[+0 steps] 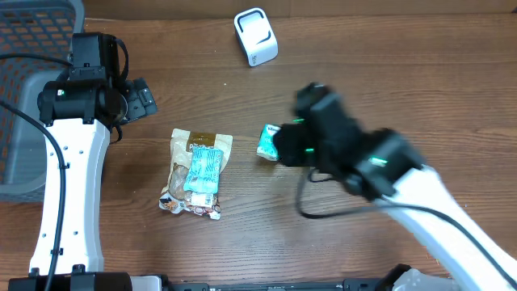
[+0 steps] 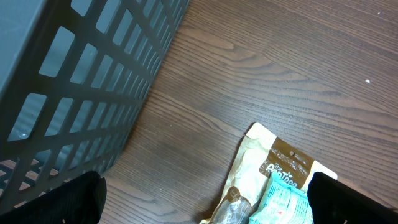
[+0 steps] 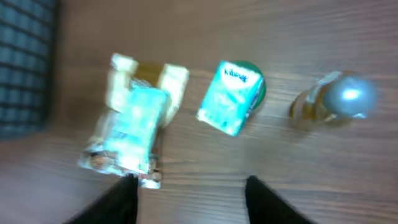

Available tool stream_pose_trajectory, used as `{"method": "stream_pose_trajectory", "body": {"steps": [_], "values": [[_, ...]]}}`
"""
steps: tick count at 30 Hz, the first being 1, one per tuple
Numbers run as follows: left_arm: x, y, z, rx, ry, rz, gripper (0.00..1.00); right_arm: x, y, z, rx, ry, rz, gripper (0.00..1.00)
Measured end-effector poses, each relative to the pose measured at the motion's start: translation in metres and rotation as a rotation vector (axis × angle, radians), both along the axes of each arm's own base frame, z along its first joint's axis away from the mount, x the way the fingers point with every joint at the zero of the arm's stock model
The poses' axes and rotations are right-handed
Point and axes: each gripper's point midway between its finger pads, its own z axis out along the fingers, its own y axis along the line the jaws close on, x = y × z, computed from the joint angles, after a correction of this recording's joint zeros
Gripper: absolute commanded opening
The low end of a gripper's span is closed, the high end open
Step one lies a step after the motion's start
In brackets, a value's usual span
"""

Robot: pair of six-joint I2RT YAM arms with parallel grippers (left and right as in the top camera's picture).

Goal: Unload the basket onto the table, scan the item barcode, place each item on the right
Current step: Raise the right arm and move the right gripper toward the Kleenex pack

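A white barcode scanner (image 1: pixel 255 36) stands at the table's back. A tan snack bag (image 1: pixel 194 174) (image 2: pixel 280 165) (image 3: pixel 134 118) lies mid-table with a teal packet (image 1: pixel 203 169) (image 2: pixel 285 200) on top. A teal tissue pack (image 1: pixel 267 141) (image 3: pixel 229 97) lies to its right, half covered in the overhead view by my blurred right arm. My right gripper (image 3: pixel 189 194) hovers open just short of the bag and the pack, holding nothing. My left gripper (image 1: pixel 139 100) (image 2: pixel 205 211) is wide open above bare wood beside the snack bag's top, empty.
A dark grey mesh basket (image 1: pixel 32 73) (image 2: pixel 68 81) fills the left edge, close to my left arm. In the right wrist view a small bottle with a silver cap (image 3: pixel 339 98) lies right of the tissue pack, and a green round thing (image 3: pixel 256 84) peeks from under that pack.
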Motion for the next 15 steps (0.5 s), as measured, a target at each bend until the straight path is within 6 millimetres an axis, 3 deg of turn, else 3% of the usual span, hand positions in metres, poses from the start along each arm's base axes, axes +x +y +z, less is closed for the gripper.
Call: {"method": "stream_pose_trajectory", "body": {"steps": [1, 3, 5, 9, 13, 15], "values": [[0.000, 0.000, 0.000, 0.000, 0.000, 0.000, 0.99, 0.001, 0.006, -0.012, -0.034, 0.016, 0.001, 0.66], [0.000, 0.000, 0.000, 0.000, 0.000, 0.000, 1.00, 0.002, 0.017, -0.039, -0.114, 0.043, 0.003, 1.00], [0.000, 0.000, 0.000, 0.000, 0.000, 0.000, 0.99, 0.006, 0.025, -0.059, -0.169, 0.051, -0.005, 1.00], [0.000, 0.000, 0.000, 0.000, 0.000, 0.000, 1.00, 0.020, 0.041, -0.071, -0.183, 0.001, -0.009, 1.00], [0.000, 0.000, 0.000, 0.000, 0.000, 0.000, 1.00, 0.036, 0.053, -0.061, -0.132, -0.079, -0.024, 0.50], [0.000, 0.000, 0.000, 0.000, 0.000, 0.000, 1.00, 0.043, 0.058, -0.056, -0.107, -0.108, -0.033, 0.40]]}}
